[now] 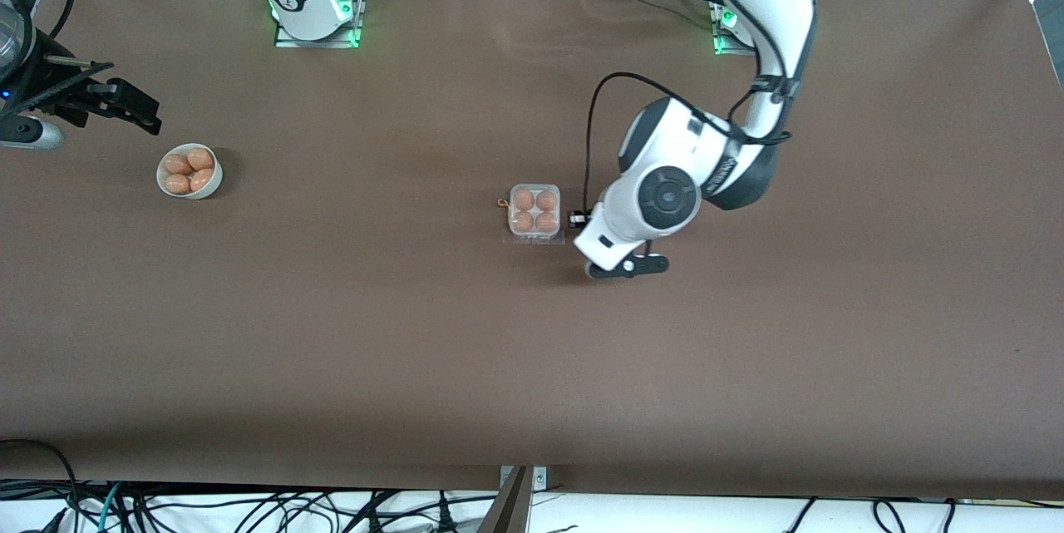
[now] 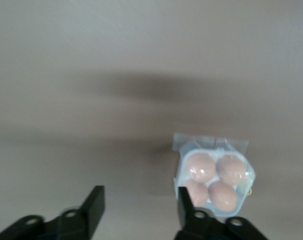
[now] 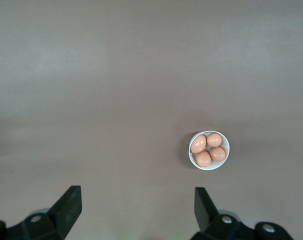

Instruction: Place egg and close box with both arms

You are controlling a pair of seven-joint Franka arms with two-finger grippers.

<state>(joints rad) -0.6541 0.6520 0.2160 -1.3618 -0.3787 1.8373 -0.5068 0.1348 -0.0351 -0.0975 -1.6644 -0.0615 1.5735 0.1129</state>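
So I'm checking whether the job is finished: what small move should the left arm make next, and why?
Probably lift the left gripper up and away. The box looks closed over four eggs, and the fingers stand open beside it, holding nothing. The right gripper waits open above the bowl.
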